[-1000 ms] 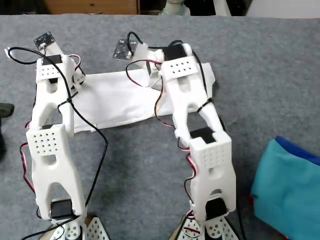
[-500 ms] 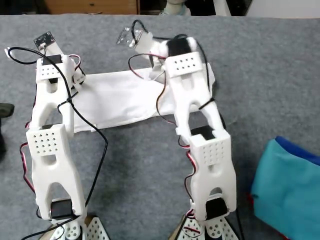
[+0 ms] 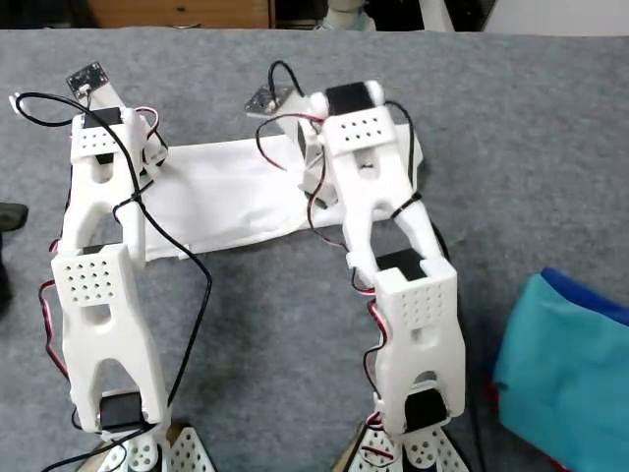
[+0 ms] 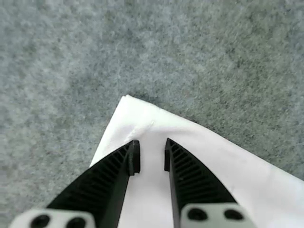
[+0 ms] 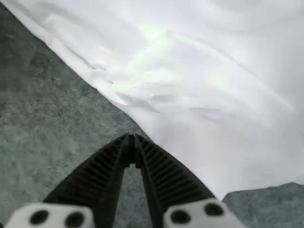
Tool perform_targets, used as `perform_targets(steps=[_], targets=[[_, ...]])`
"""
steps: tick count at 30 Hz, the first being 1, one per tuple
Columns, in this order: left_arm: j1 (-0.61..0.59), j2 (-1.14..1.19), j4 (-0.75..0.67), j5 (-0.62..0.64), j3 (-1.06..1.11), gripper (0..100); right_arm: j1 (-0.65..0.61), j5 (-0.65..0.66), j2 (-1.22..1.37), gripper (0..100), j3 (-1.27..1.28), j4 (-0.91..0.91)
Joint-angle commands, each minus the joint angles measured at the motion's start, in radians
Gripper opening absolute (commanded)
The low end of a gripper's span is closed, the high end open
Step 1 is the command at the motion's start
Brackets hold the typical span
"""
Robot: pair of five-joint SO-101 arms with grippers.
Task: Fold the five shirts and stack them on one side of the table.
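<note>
Shirt (image 3: 226, 197) lay ready for folding
Left gripper (image 4: 151, 154) sat slightly apart on its corner, likely pinning it; right gripper (image 5: 131, 138) was closed

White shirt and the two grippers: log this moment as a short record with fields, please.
shirt: white shirt, lying flat as a long band on the grey table
left gripper: left gripper open a little, over one corner of the shirt
right gripper: right gripper shut, tips at the shirt's long edge; cannot tell if any cloth is pinched
other cloth: teal and blue pile on the right arm's side of the table
</note>
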Motion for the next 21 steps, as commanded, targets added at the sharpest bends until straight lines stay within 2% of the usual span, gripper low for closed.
perform_targets(steps=[1, 6, 10, 21], targets=[[-0.02, -0.012, 0.003, -0.008, -0.048, 11, -0.013, -0.011, -0.068, 0.5, 0.084, -0.181], [-0.02, -0.012, 0.005, -0.008, -0.048, 11, -0.01, -0.005, -0.016, 0.5, 0.159, -0.488], [-0.02, -0.012, 0.005, -0.008, -0.048, 11, -0.01, -0.003, 0.084, 0.5, 0.153, -0.603], [-0.018, -0.012, 0.005, -0.008, -0.048, 11, 0.041, -0.008, 0.113, 0.5, -0.03, -0.443]])
